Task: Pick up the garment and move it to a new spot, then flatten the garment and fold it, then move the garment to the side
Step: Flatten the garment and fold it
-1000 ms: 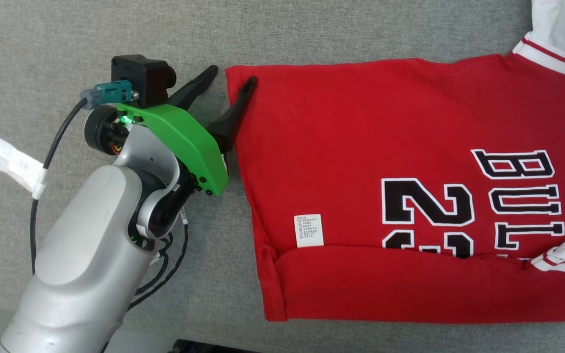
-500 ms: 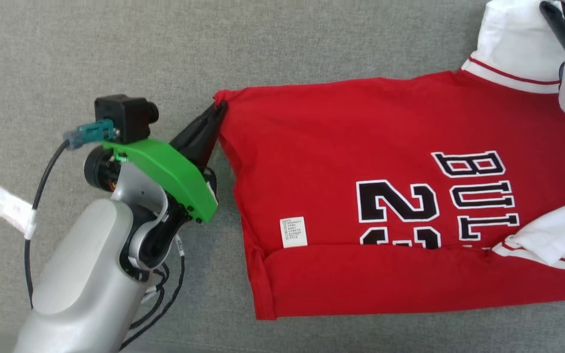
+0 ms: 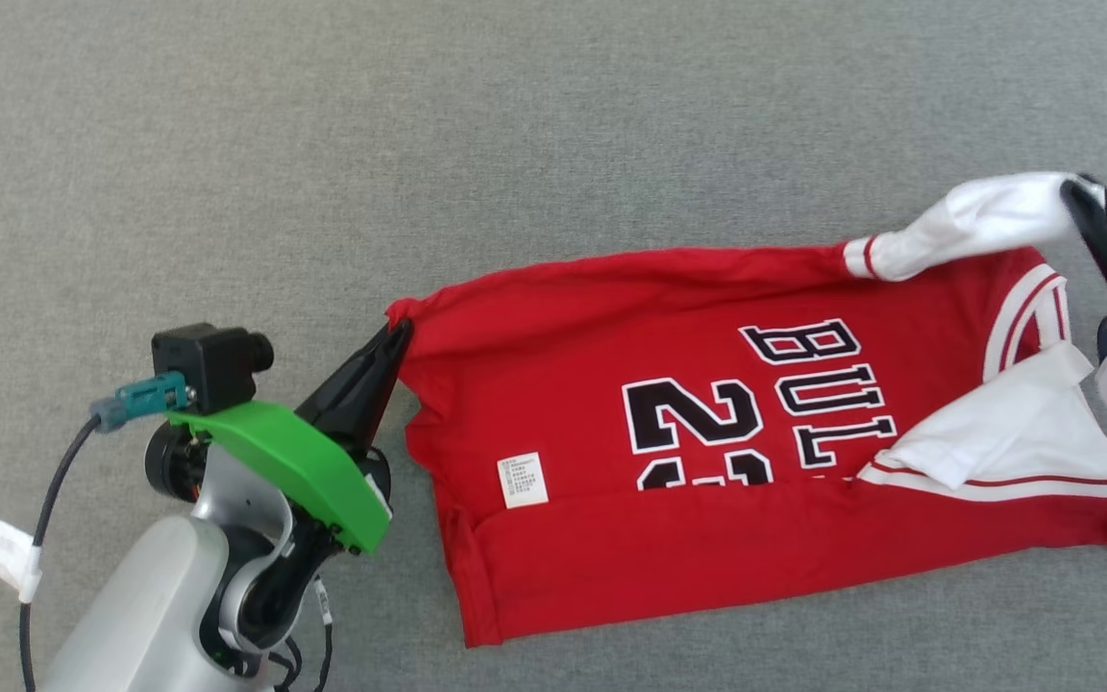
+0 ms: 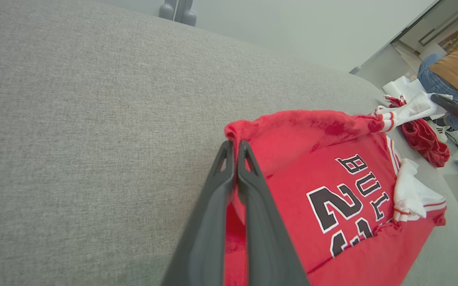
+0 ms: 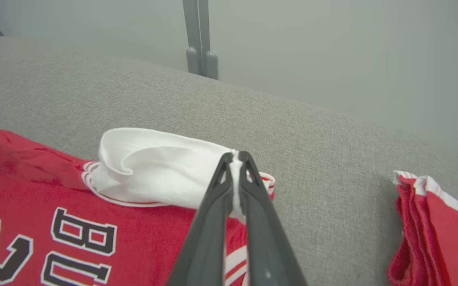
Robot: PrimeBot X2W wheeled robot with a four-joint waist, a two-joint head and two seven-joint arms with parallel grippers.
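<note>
Garment (image 3: 707, 557) label (image 3: 523, 480) txt too small to read; number (image 3: 693, 428) lower half hidden under fold. Head view 3 o'clock: right jaws cut by edge. Left wrist 2 o'clock: person (image 4: 457, 67) cropped.

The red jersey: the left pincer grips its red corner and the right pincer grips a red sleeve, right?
Not quite: the right pincer is shut on a white sleeve, not a red one; the right wrist view shows it. The left pincer does grip a red corner of the red jersey.
</note>
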